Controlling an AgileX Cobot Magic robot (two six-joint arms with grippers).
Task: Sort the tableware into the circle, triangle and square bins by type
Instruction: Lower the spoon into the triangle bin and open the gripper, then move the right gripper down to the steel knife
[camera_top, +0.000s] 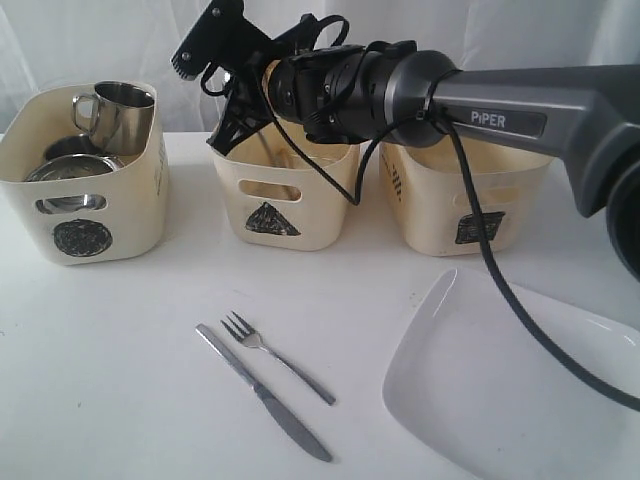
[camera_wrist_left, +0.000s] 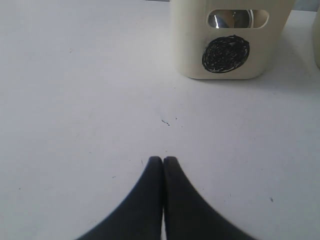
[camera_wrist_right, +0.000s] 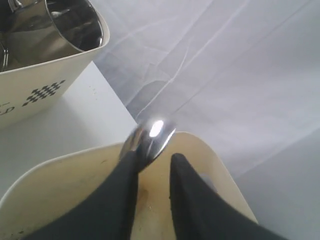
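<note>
My right gripper (camera_top: 232, 125) hangs over the triangle bin (camera_top: 300, 200), reaching in from the right. Its jaws (camera_wrist_right: 155, 162) stand open with a gap between them. The steel spoon (camera_wrist_right: 150, 135) leans its shiny bowl against one fingertip, above the bin's inside (camera_wrist_right: 65, 185). The circle bin (camera_top: 110, 215) holds an upright steel mug (camera_top: 120, 110) and more steel ware (camera_top: 70, 170) below it. A fork (camera_top: 270, 355) and a knife (camera_top: 265, 395) lie on the table in front, and the white plate (camera_top: 480, 400) sits front right. My left gripper (camera_wrist_left: 163, 160) is shut and empty over bare table, facing the circle bin (camera_wrist_left: 230, 30).
The square bin (camera_top: 440, 210) stands to the right of the triangle bin, under my right arm. A black cable (camera_top: 520, 310) hangs from that arm across the plate. A white curtain (camera_wrist_right: 225, 75) closes off the back.
</note>
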